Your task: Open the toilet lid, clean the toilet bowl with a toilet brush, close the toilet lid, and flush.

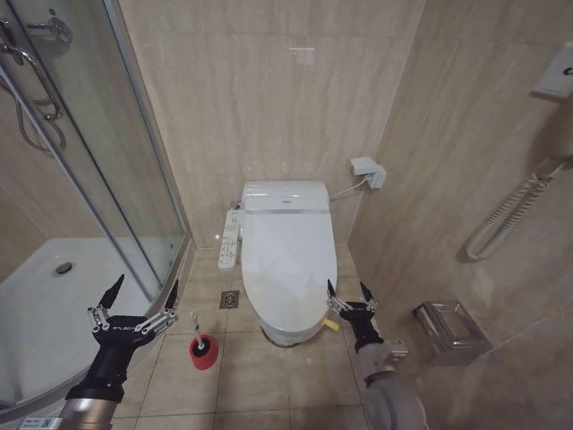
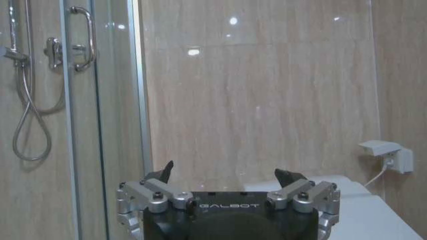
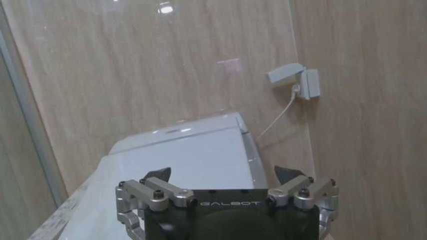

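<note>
I see the toilet lid [image 1: 286, 260] lying shut over the bowl at the centre of the head view, its small yellow strap [image 1: 332, 324] at the rim's four o'clock. My right gripper [image 1: 350, 295] hangs just beside that strap, fingers spread. The toilet brush [image 1: 199, 330] stands in its red holder [image 1: 203, 351] on the floor at eight o'clock. My left gripper [image 1: 143, 295] hovers over the shower tray [image 1: 45, 305], fingers spread wide.

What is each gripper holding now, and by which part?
Nothing is held. The left gripper is open above the floor near the brush; the right gripper is open beside the closed lid, near its yellow strap.
</note>
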Robot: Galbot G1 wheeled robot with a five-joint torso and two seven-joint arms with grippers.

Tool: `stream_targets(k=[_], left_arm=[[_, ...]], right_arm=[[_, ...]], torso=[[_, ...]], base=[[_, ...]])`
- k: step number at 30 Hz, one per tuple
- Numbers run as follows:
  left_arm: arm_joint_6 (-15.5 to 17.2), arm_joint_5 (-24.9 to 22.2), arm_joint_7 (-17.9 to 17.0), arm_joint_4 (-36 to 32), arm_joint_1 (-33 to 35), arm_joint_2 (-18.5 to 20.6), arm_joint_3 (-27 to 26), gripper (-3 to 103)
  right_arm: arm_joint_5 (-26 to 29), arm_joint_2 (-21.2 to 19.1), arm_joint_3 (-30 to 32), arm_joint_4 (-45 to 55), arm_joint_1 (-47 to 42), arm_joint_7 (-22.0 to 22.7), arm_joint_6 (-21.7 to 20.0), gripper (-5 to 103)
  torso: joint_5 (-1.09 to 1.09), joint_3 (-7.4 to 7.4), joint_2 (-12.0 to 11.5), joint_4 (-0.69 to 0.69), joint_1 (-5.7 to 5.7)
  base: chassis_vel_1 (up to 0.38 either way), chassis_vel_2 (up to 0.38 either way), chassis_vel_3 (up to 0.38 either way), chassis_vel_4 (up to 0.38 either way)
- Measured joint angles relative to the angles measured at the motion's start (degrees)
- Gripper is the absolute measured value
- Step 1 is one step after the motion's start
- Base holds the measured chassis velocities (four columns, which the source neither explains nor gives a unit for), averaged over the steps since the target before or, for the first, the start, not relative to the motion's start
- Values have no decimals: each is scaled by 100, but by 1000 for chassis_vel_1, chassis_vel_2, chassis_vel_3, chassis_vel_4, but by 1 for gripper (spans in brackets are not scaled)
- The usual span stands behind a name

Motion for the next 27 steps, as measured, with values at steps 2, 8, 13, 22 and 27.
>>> stream_targets(k=[2, 8, 13, 22, 27], left_arm=[[0, 0, 0, 0, 1, 0, 0, 100], [0, 0, 0, 0, 0, 0, 0, 100], [0, 0, 0, 0, -1, 0, 0, 100], [0, 0, 0, 0, 0, 0, 0, 100], [0, 0, 0, 0, 0, 0, 0, 100]], right_arm=[[0, 4, -1, -13, 0, 1, 16, 100], [-121, 9, 11, -91, -13, 116, 287, 100], [-114, -85, 100, -19, -174, 297, 190, 100], [191, -397, 335, -177, -741, 199, 296, 100], [325, -374, 430, -243, -1269, 11, 485, 100]], torso=[[0, 0, 0, -1, 0], [0, 0, 0, -2, 2], [0, 3, -2, -1, 8], [0, -1, 0, -2, -2], [0, -1, 1, -2, -1]], base=[[-79, 97, 97, -72], [-144, 156, 138, -173], [-162, 160, 158, -156], [-7, 1, 10, 1], [17, -16, -10, 12]])
